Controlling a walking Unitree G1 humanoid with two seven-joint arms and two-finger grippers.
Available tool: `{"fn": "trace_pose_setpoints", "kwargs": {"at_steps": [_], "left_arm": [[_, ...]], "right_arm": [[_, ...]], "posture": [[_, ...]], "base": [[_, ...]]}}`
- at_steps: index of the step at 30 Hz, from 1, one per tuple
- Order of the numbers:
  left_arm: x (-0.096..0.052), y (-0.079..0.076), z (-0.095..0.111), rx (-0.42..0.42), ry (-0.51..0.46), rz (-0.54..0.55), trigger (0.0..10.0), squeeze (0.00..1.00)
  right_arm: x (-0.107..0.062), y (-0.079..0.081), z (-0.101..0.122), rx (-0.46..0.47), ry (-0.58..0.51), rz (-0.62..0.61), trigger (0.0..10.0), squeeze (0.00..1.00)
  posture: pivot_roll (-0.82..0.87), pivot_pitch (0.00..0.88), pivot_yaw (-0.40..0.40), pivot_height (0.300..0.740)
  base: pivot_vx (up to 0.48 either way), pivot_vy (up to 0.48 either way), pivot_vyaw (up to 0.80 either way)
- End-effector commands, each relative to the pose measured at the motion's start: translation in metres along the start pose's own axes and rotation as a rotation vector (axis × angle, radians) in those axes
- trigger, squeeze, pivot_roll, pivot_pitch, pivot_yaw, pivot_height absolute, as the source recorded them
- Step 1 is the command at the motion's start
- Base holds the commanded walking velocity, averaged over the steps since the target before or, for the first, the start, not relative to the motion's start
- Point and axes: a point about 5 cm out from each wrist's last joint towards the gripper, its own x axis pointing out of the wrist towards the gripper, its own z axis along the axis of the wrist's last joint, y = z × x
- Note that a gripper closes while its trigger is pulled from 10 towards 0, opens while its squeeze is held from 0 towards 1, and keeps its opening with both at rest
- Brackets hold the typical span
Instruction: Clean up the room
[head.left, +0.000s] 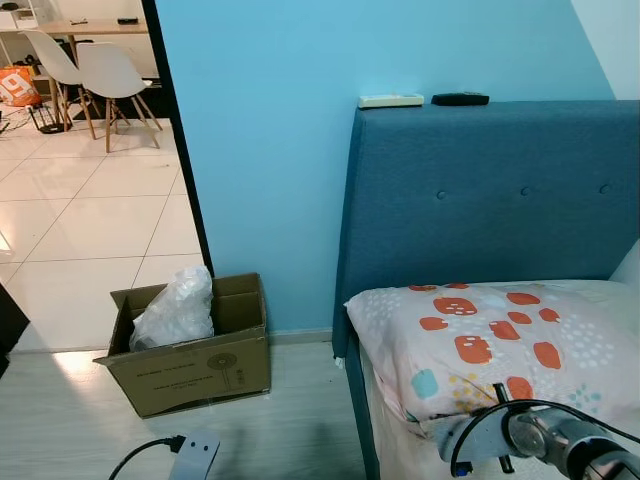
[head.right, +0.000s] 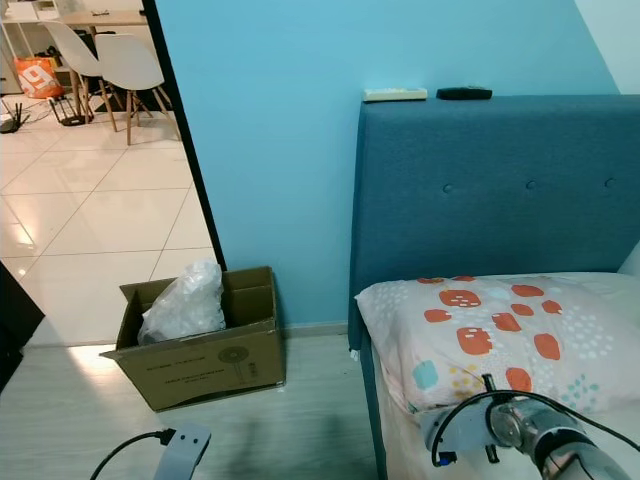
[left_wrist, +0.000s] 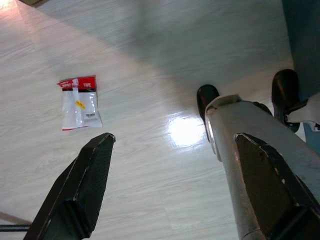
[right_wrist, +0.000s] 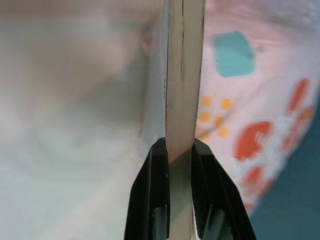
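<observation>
The right gripper (right_wrist: 175, 155) is pinching a thin, flat, pale object (right_wrist: 182, 75) seen edge-on, its two black fingers (right_wrist: 152, 190) pressing on either face of it. The object's long axis is running straight out along the fingers and away from the wrist, toward the white pillow with orange, teal and yellow patches (right_wrist: 260, 115). Seen only from the edge, it is probably a slim book or board, though the blur is leaving its material uncertain, and its far end is running off the picture. In the head views the right silver arm (head.left: 540, 440) is sitting low over the bed, just in front of that pillow, with its gripper in view above the picture's lower edge.

The left gripper (left_wrist: 172, 175) is hanging with its fingers spread wide above the pale wood-look floor (left_wrist: 150, 60), where a small red-and-white plastic packet (left_wrist: 79, 102) is lying flat.

Behind the pillow the dark blue upholstered headboard (head.left: 480, 190) is standing against the light blue wall (head.left: 270, 130), carrying a white remote (head.left: 391, 101) and a black remote (head.left: 460, 98) on its top. Beside the bed, a brown cardboard box (head.left: 195, 365) is holding a crumpled clear plastic bag (head.left: 175, 305).
</observation>
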Motion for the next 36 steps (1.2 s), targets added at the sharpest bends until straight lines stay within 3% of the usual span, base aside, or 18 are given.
{"fn": "trace_pose_setpoints", "kwargs": {"at_steps": [1, 8, 13, 14, 18, 19, 25, 26, 28, 29, 30, 36], "left_arm": [[-0.001, 0.004, -0.004, 0.009, 0.012, 0.004, 10.0, 0.0], [-0.001, 0.005, -0.004, 0.013, 0.012, 0.004, 10.0, 0.0], [-0.001, 0.006, -0.003, 0.014, 0.009, 0.006, 10.0, 0.0], [-0.001, 0.006, -0.003, 0.014, 0.009, 0.006, 10.0, 0.0], [-0.001, 0.006, -0.003, 0.014, 0.008, 0.007, 10.0, 0.0], [-0.001, 0.006, -0.003, 0.014, 0.008, 0.007, 10.0, 0.0], [-0.001, 0.005, -0.003, 0.014, 0.009, 0.007, 10.0, 0.0], [-0.001, 0.005, -0.003, 0.015, 0.009, 0.007, 10.0, 0.0], [-0.001, 0.005, -0.003, 0.015, 0.01, 0.007, 10.0, 0.0], [-0.001, 0.005, -0.003, 0.015, 0.01, 0.008, 10.0, 0.0], [-0.001, 0.005, -0.003, 0.014, 0.01, 0.008, 10.0, 0.0], [-0.001, 0.006, -0.004, 0.014, 0.01, 0.009, 10.0, 0.0]], "right_arm": [[0.001, 0.007, 0.006, 0.024, -0.052, 0.036, 10.0, 0.0], [0.001, 0.012, 0.001, -0.006, -0.019, 0.054, 10.0, 0.0], [-0.001, 0.012, -0.014, -0.069, 0.106, 0.063, 10.0, 0.0], [-0.002, 0.012, -0.017, -0.066, 0.137, 0.069, 10.0, 0.09], [-0.004, 0.012, -0.022, -0.083, 0.169, 0.082, 10.0, 0.2], [-0.005, 0.013, -0.025, -0.093, 0.193, 0.091, 10.0, 0.35], [-0.009, 0.012, -0.035, -0.119, 0.254, 0.08, 10.0, 0.35], [-0.009, 0.013, -0.036, -0.119, 0.264, 0.087, 10.0, 0.46], [-0.011, 0.014, -0.04, -0.124, 0.289, 0.1, 10.0, 0.83], [-0.011, 0.015, -0.042, -0.13, 0.298, 0.103, 10.0, 0.83], [-0.012, 0.015, -0.042, -0.135, 0.304, 0.103, 10.0, 0.97], [-0.012, 0.016, -0.044, -0.133, 0.319, 0.115, 10.0, 0.96]], "posture": [[0.01, 0.034, 0.007, 0.72], [0.01, 0.04, 0.011, 0.72], [0.01, 0.04, 0.012, 0.72], [0.01, 0.04, 0.012, 0.72], [0.01, 0.038, 0.012, 0.72], [0.01, 0.037, 0.012, 0.72], [0.01, 0.034, 0.013, 0.72], [0.01, 0.033, 0.013, 0.72], [0.01, 0.032, 0.012, 0.72], [0.01, 0.032, 0.012, 0.72], [0.01, 0.032, 0.012, 0.72], [0.01, 0.028, 0.013, 0.72]], "base": [[0.0, 0.0, 0.0], [0.0, 0.0, 0.0], [0.0, 0.0, 0.0], [0.0, 0.0, 0.0], [0.0, 0.0, 0.0], [0.0, 0.0, 0.0], [0.0, 0.0, 0.0], [0.0, 0.0, 0.0], [0.0, 0.0, 0.0], [0.0, 0.0, 0.0], [0.0, 0.0, 0.0], [0.0, 0.0, 0.0]]}}
